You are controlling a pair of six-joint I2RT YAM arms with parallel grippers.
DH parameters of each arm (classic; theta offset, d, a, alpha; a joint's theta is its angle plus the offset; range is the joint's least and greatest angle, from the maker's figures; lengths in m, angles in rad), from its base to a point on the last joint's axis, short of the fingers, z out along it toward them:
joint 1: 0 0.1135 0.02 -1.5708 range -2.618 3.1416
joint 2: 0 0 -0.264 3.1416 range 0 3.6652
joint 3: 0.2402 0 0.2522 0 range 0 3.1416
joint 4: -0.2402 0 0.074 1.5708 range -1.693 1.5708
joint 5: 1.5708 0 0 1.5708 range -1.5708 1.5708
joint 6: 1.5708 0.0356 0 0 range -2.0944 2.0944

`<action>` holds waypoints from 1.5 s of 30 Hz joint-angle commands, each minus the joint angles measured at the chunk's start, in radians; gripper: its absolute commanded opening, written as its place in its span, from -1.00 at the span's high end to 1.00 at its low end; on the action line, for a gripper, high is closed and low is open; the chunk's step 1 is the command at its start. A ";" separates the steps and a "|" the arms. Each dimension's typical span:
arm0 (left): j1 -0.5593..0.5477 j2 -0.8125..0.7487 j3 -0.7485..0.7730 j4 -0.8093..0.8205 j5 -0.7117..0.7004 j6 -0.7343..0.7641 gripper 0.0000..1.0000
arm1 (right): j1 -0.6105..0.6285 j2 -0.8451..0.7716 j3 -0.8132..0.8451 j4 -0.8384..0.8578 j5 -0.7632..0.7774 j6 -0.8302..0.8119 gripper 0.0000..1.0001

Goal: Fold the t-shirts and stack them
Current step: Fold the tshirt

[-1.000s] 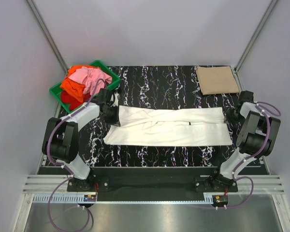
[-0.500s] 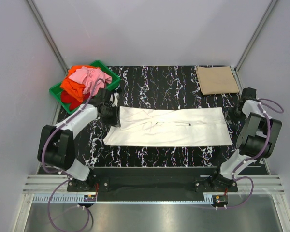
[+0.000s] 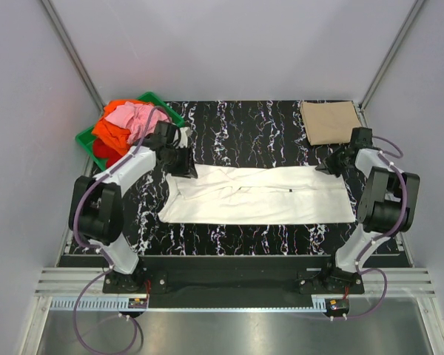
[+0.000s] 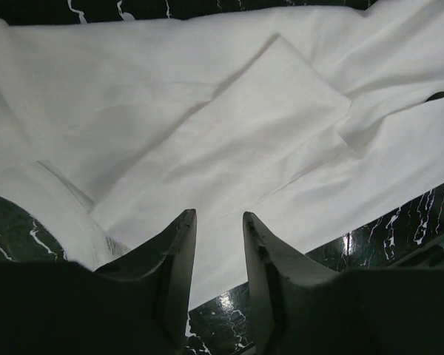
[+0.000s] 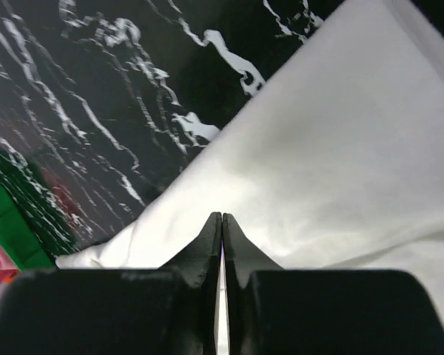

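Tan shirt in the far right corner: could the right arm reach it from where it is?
Probably yes. The right gripper sits close to the tan shirt, at a corner of the white shirt, with only bare table between them.

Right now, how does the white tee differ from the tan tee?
Colour: the white tee is white, the tan tee plain tan.
Shape: the white tee is a long band, only partly folded; the tan tee is a compact, near-square fold.
Place: the white tee spans the middle of the table; the tan tee sits at its far right corner.
Both lie on the table, outside the crate.
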 commanded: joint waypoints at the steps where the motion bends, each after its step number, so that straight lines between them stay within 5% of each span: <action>1: -0.018 0.031 -0.048 0.059 0.040 -0.063 0.28 | -0.003 0.081 -0.046 0.039 -0.055 -0.007 0.90; 12: -0.030 -0.028 -0.293 0.180 -0.126 -0.173 0.29 | -0.005 0.056 -0.012 -0.026 0.146 -0.064 0.83; 23: 0.012 -0.156 -0.029 0.012 -0.166 -0.088 0.17 | 0.032 -0.133 -0.012 -0.024 0.037 -0.119 0.50; 26: 0.077 -0.113 -0.017 0.018 -0.085 -0.077 0.17 | 0.126 -0.159 -0.003 0.020 -0.029 -0.138 0.31; 32: 0.105 0.068 0.117 0.064 0.005 -0.009 0.30 | 0.381 -0.075 0.077 0.103 -0.096 -0.100 0.25; 36: 0.105 0.184 0.199 0.051 -0.063 -0.006 0.39 | 0.544 0.052 0.190 0.123 -0.081 -0.132 0.22; 45: 0.105 0.338 0.348 0.015 -0.231 0.044 0.39 | 0.676 0.284 0.394 0.126 -0.141 -0.175 0.20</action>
